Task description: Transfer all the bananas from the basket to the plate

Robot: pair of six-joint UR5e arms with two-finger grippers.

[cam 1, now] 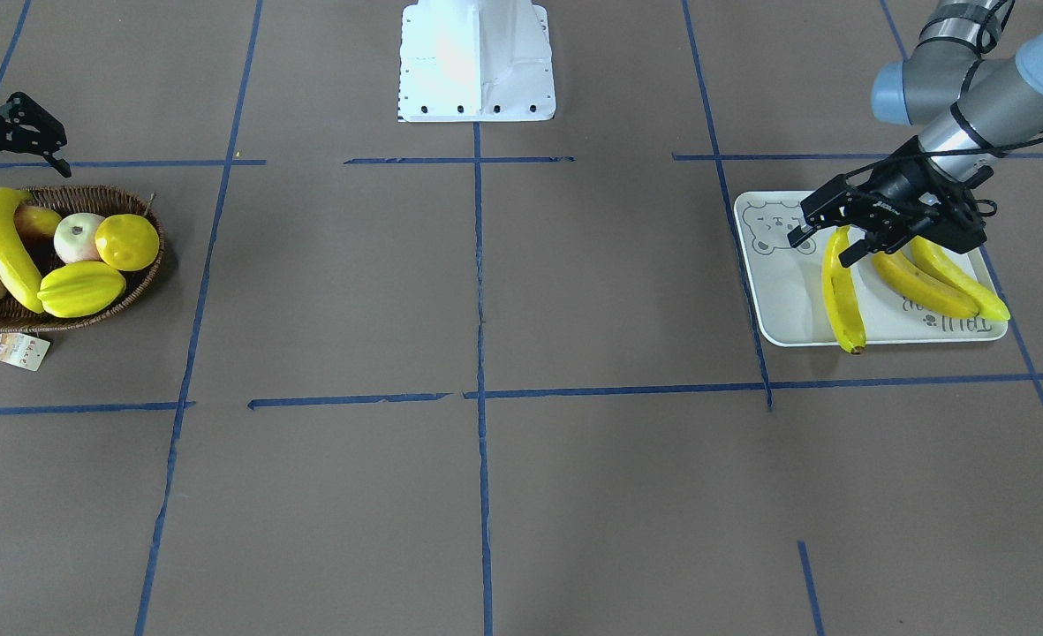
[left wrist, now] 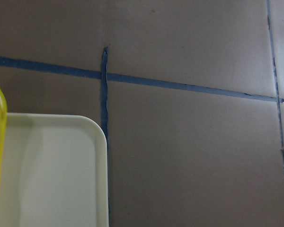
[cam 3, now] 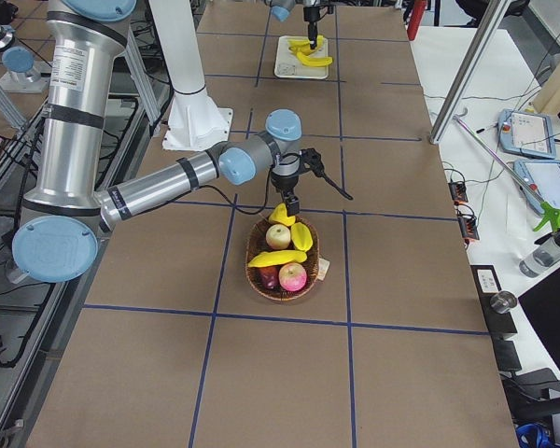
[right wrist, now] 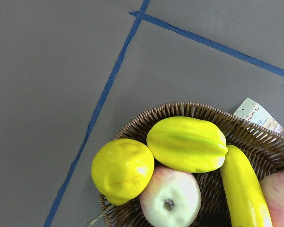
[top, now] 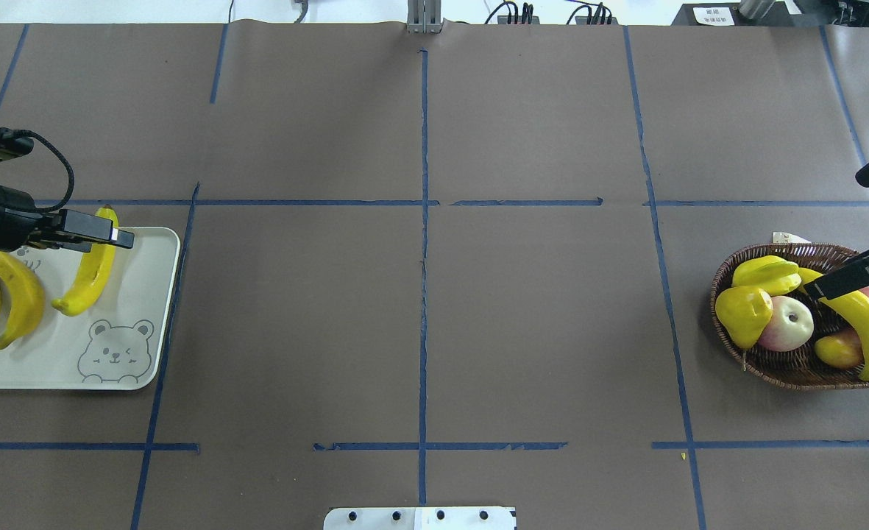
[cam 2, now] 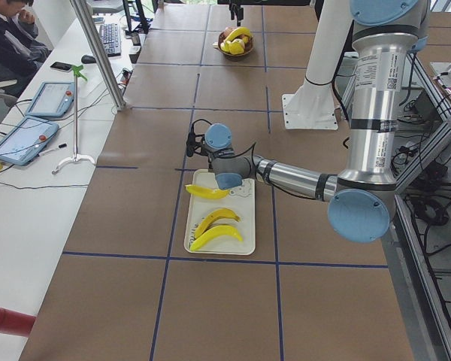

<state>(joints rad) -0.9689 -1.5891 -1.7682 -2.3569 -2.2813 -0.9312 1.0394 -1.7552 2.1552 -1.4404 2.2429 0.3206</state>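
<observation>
Four bananas point(cam 1: 842, 296) are in view. Three lie on the plate point(cam 1: 784, 287), and one is in the basket point(cam 1: 88, 320).

On the plate, two bananas lie close together, side by side, at the end away from the bear drawing. The third lies alone nearer the middle, apart from the pair, and its dark tip sticks out over the plate's rim on the operators' side.

The left gripper point(cam 1: 821, 250) hangs well above the robot-side end of that lone banana. Its jaws are apart, and they do not look closed on it. The left wrist view shows only a strip of yellow at its left edge, one rounded plate corner and taped brown table point(cam 1: 486, 265).

The fourth banana point(cam 1: 4, 252) lies along one side of the basket, resting on the other fruit. One end reaches the rim on the robot's side.

The right gripper point(cam 1: 25, 187) is above that end with its jaws spread wide. One fingertip is well above the banana, with no contact. The other finger points away from the basket.

The basket also holds one starfruit point(cam 1: 81, 289), one lemon point(cam 1: 126, 241), two apples point(cam 1: 78, 237) and one smaller yellow-red fruit half hidden beside the banana. One paper tag point(cam 1: 19, 351) lies on the table just outside the rim.

Plate and basket sit well apart, at opposite ends of the table.
</observation>
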